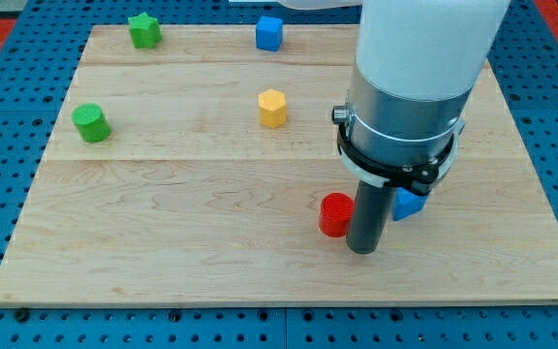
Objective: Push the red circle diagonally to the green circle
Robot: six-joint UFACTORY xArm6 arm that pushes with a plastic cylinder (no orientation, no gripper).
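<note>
1. Red circle [335, 214] sits low on the wooden board [182, 262], right of centre, and my tip [362, 249] is planted just beside it on the view's right, touching or nearly so.
2. Jaws? None on me: only a straight dark rod, so nothing opens, closes or holds anything.
3. Green circle [91, 123], the goal, waits well apart at the view's left, higher up the board.
4. Progress, as I judge it: hardly begun. Red is nowhere near green, and the whole diagonal run up and to the left remains.
5. Also on the board: a yellow hexagon [272, 108] above red, a blue cube [269, 32] and a green star [144, 30] along the top, and a blue block [410, 204] half hidden behind my rod.
6. The yellow hexagon looks clear of my line, though not by much.
</note>
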